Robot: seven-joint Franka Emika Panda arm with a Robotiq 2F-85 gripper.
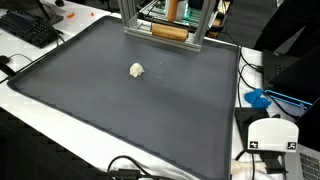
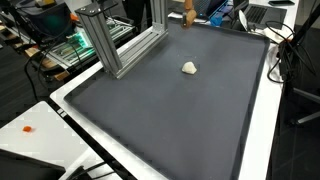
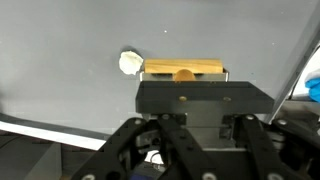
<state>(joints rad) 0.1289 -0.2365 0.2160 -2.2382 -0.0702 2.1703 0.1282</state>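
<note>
- Plainly, from the wrist view, I saw only the dark body and linkages of the pincer [image 3: 200, 125] filling the lower part of the picture. Its fingertips were not clear to me, but it was closed on something.
- I saw a wooden roller held in it, and the roller showed in both exterior views.
- Nearest to it in the wrist view was this wooden roller [image 3: 183, 70], held crosswise just beyond the dark body with its long side toward the camera.
- In an exterior view the same wooden roller hung in front of an aluminium frame [image 1: 160, 20], above a dark grey mat [image 1: 150, 115].
- A small white lump [image 3: 130, 63] sat on the mat to the left of the roller's end in the wrist view, apart from it and not touching.
- In both exterior views the lump [image 1: 137, 70] [image 2: 189, 68] lay alone on the open mat [image 2: 170, 115], well away from every edge.
- The mat covered most of a white counter [image 1: 25, 125], which showed as a pale border [image 2: 40, 110] around it.
- A black keyboard [image 1: 28, 30] rested on the counter beside one corner of the mat.
- Something blue [image 1: 258, 98] and a white box with a label [image 1: 272, 135] stood off the mat on another side.
- The frame [image 2: 120, 45] ran along one side of the mat.
</note>
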